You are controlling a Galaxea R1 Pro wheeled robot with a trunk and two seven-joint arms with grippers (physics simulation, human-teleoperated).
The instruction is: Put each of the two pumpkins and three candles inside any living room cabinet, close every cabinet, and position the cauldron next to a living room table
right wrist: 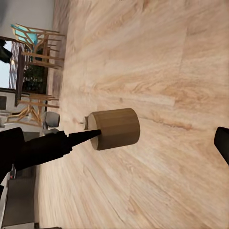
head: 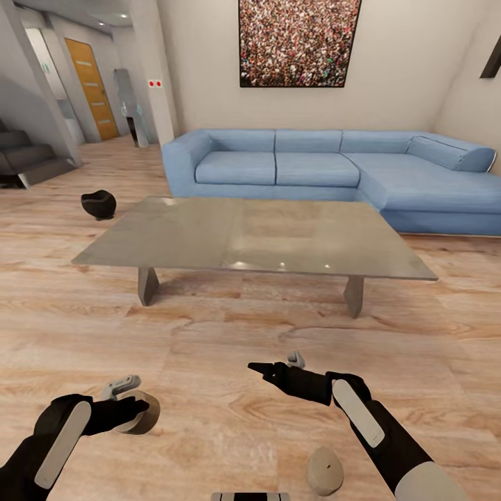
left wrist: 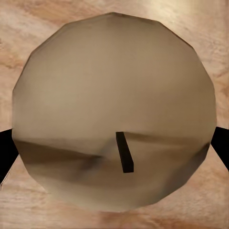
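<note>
A low grey-topped counter (head: 254, 238) on angled grey legs stands mid-room on the pale wood floor (head: 229, 334), its glossy top catching small glints of ceiling light, with a blue corner sofa (head: 334, 170) just behind it and a framed crowd photograph (head: 298, 42) on the wall above. The black cauldron (head: 99, 204) sits on the floor at about ten o'clock from the counter's centre, near its far left corner but apart from it. In the head view's foreground, at about seven o'clock, the left tool (head: 132, 407) grips a beige-brown candle (head: 142, 414); seen from the left wrist camera, that candle's round end (left wrist: 113, 112) with its short dark wick (left wrist: 125, 151) sits between the black fingers (left wrist: 220, 148) at both edges. At about five o'clock the right tool (head: 278, 367) hangs above the floor with its jaws spread and nothing between them (the right wrist camera shows one black finger (right wrist: 67, 143) and the tip of the other well apart). A second candle (head: 324, 471) rests on the floor below the right forearm, close to the frame's bottom edge. The right wrist camera also shows an upright candle (right wrist: 114, 129) with the left tool's black finger at it, with wooden chairs (right wrist: 38, 45) farther off.
</note>
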